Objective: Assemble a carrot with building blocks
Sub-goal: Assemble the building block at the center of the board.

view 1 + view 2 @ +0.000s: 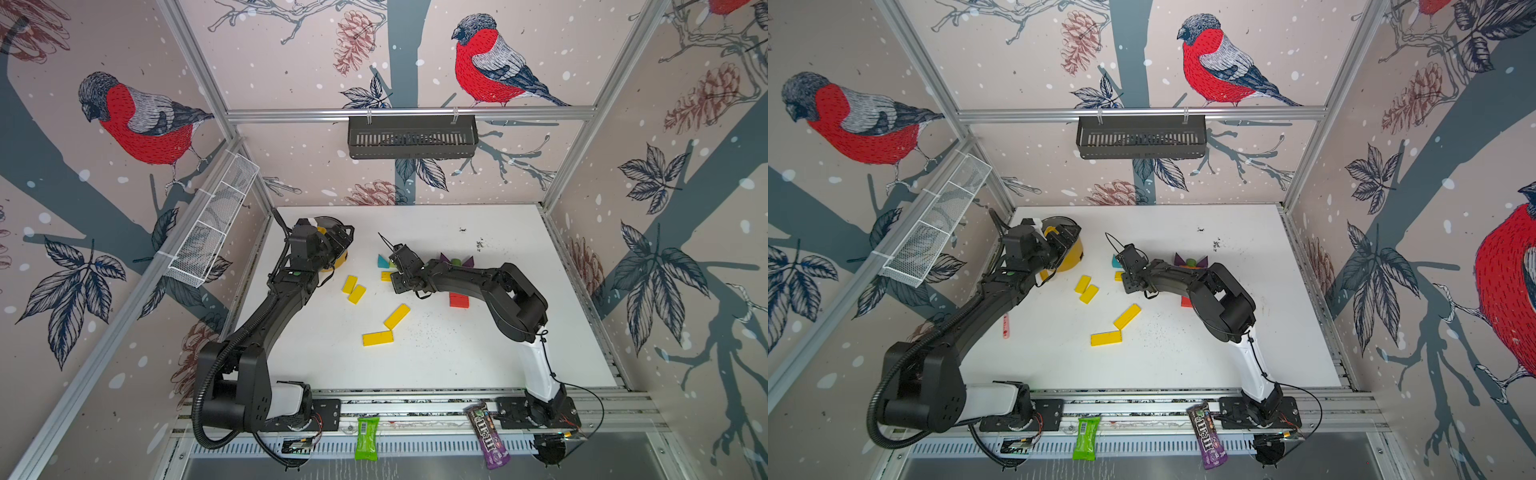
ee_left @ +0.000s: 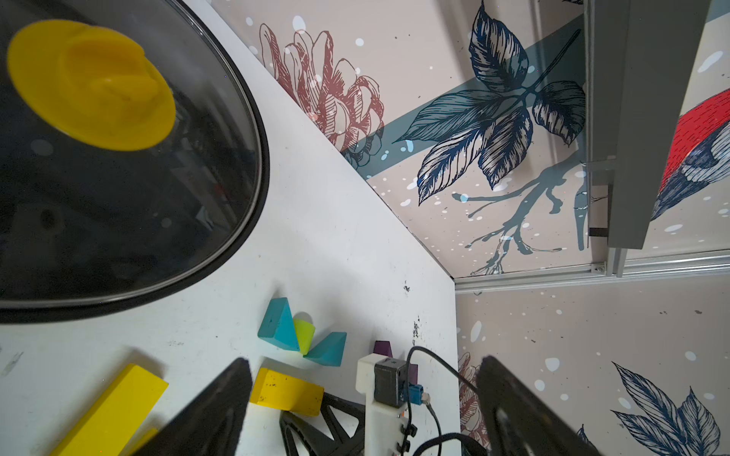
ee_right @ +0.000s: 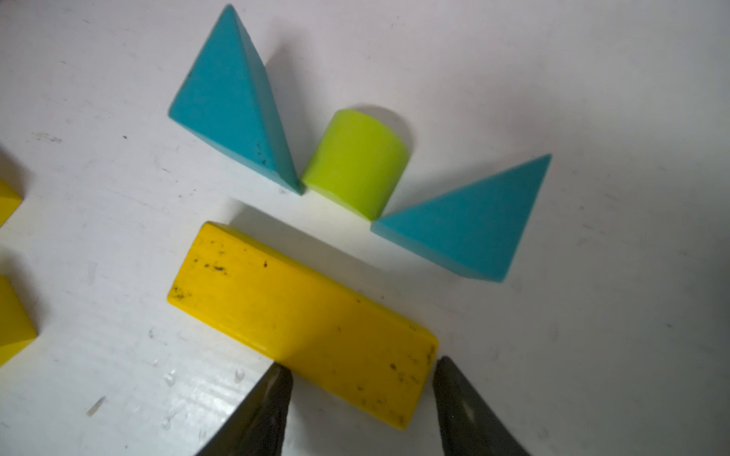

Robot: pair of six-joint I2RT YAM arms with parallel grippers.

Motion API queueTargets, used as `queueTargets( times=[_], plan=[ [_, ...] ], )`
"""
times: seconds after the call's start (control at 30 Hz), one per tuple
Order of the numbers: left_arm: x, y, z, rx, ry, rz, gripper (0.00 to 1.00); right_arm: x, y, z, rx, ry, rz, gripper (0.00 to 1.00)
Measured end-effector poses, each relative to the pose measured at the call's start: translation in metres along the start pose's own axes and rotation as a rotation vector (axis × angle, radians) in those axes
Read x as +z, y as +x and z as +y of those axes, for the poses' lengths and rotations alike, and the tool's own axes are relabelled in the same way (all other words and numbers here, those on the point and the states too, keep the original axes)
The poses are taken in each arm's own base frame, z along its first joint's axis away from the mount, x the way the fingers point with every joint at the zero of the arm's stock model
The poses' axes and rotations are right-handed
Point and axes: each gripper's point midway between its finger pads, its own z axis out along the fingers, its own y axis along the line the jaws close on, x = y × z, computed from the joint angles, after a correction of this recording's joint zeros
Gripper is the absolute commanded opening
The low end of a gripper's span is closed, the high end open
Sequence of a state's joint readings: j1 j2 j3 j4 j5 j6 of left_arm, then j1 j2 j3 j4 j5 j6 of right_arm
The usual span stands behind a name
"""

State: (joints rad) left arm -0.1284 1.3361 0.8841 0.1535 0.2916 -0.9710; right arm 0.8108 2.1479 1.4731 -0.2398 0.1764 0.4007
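Note:
A yellow bar lies flat on the white table, just below two teal triangles that flank a lime-green cylinder. My right gripper is open and straddles one end of that bar; one fingertip touches its edge. In a top view the right gripper hangs over this group. Several more yellow bars lie loose mid-table. Behind the right arm are a red block and purple triangles. My left gripper is open and empty over the yellow pot.
The yellow pot with its dark lid stands at the back left. A black basket hangs on the back wall and a white mesh basket on the left wall. Candy wrappers lie on the front rail.

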Motion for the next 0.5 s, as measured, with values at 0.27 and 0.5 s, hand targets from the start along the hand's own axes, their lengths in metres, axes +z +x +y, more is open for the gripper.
queueTargets(
  times=[0.27, 0.5],
  plan=[
    [0.001, -0.001, 0.0, 0.012, -0.003, -0.004, 0.89, -0.003, 0.001, -0.002, -0.017, -0.003, 0.017, 0.62],
    [-0.002, -0.012, -0.008, 0.069, 0.0, -0.04, 0.89, -0.008, 0.006, -0.002, -0.035, -0.014, 0.03, 0.63]
  ],
)
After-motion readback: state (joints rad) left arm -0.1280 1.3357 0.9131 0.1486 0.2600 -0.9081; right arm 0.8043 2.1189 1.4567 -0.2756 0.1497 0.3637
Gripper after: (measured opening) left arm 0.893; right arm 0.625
